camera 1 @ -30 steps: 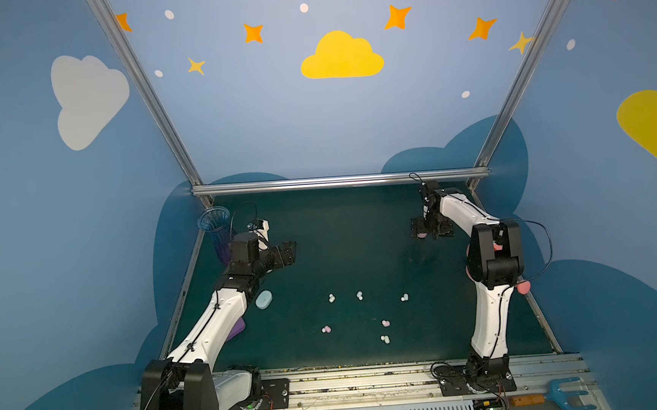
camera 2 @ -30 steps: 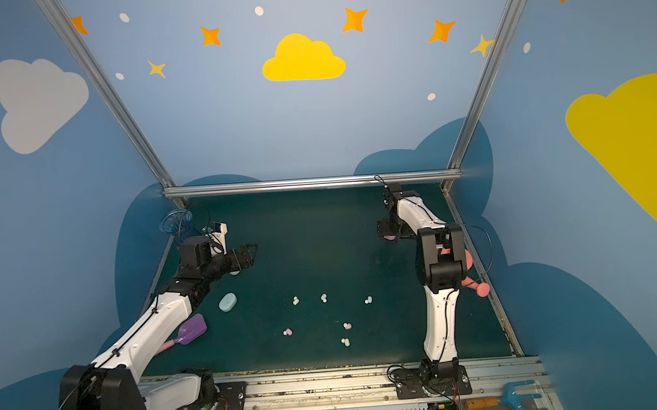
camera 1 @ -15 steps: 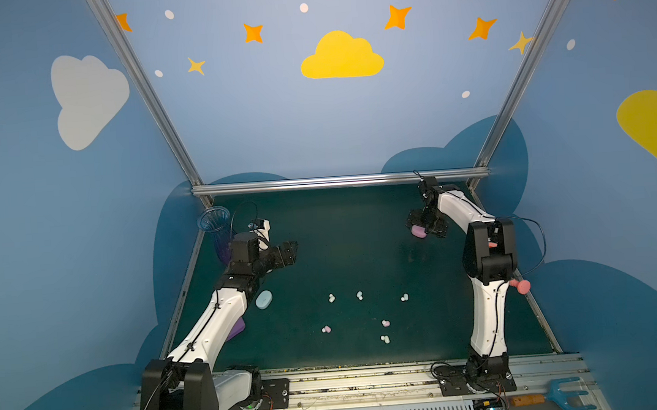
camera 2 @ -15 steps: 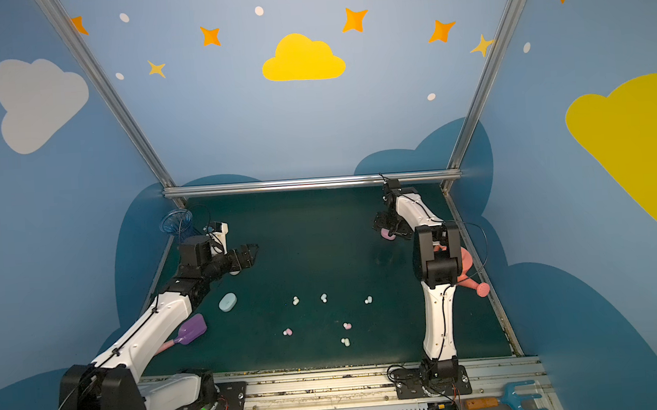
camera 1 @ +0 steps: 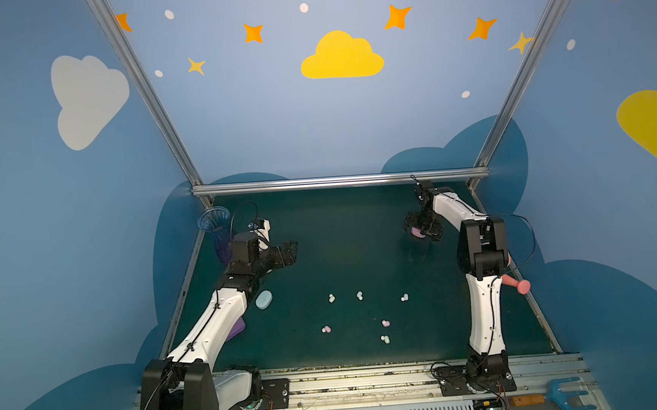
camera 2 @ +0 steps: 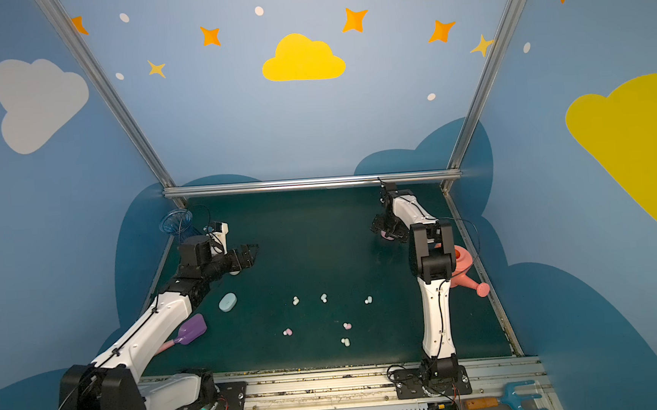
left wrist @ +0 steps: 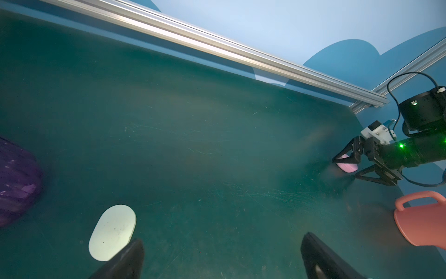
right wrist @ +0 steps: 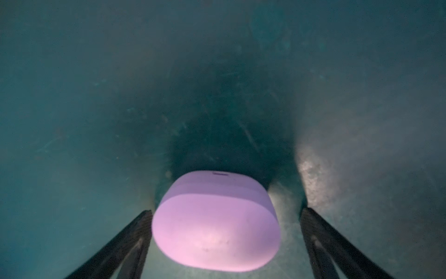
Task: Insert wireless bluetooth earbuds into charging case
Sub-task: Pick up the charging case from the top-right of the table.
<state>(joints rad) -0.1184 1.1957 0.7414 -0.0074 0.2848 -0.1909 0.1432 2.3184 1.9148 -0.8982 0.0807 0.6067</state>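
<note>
Several tiny whitish and pale pink earbuds (camera 1: 360, 295) (camera 2: 324, 297) lie scattered on the green mat near the front. A lilac-pink charging case (right wrist: 216, 222) (camera 1: 418, 233) (camera 2: 387, 237) (left wrist: 347, 167), closed, rests on the mat at the back right. My right gripper (right wrist: 225, 215) (camera 1: 420, 232) (camera 2: 388, 235) is low around it and open: one finger sits against its side, the other stands apart. My left gripper (left wrist: 222, 244) (camera 1: 293, 250) (camera 2: 253, 252) hovers open and empty at the left, beside a closed whitish case (left wrist: 112, 232). A pale blue case (camera 1: 264, 299) (camera 2: 227, 302) lies by the left forearm.
A purple scoop (camera 2: 193, 329) lies at the front left and a clear blue cup (camera 1: 214, 222) stands at the back left corner. A pink watering can (camera 2: 464, 267) (left wrist: 422, 217) sits by the right arm. A metal rail (camera 1: 341, 181) bounds the back.
My right gripper has shifted left and toward the front, coming down around the lilac-pink case. The left arm, the earbuds and the other cases have not moved.
</note>
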